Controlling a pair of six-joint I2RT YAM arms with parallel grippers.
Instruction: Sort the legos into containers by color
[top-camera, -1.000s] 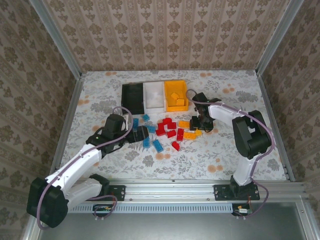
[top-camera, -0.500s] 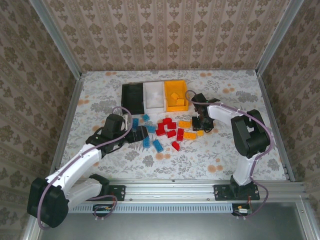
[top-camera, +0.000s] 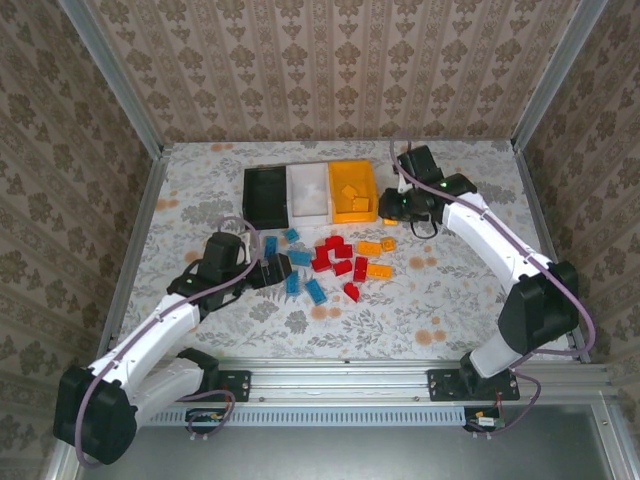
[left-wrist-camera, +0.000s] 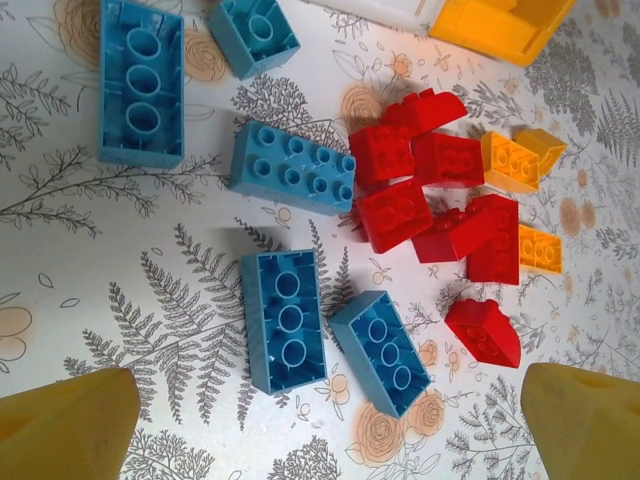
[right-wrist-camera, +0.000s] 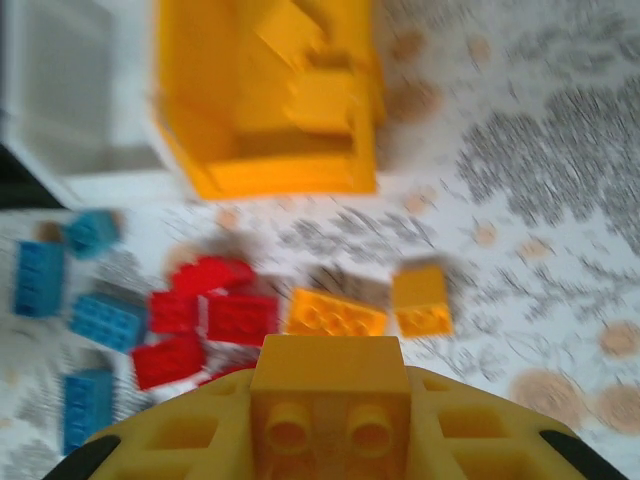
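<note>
The right tool has left the pile and moved toward 12 o'clock. It now sits at the 3 o'clock side of the orange-yellow bin, clamped on an orange-yellow brick, so a drop looks imminent. The left tool gapes over the blue bricks.

Beige damask-papered walls and aluminium corner posts enclose a table covered in flowered cloth.

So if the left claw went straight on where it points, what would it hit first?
Probably the blue brick or the tilted blue brick beside it, both lying on the table ahead of the open left gripper; which comes first is unclear.
</note>
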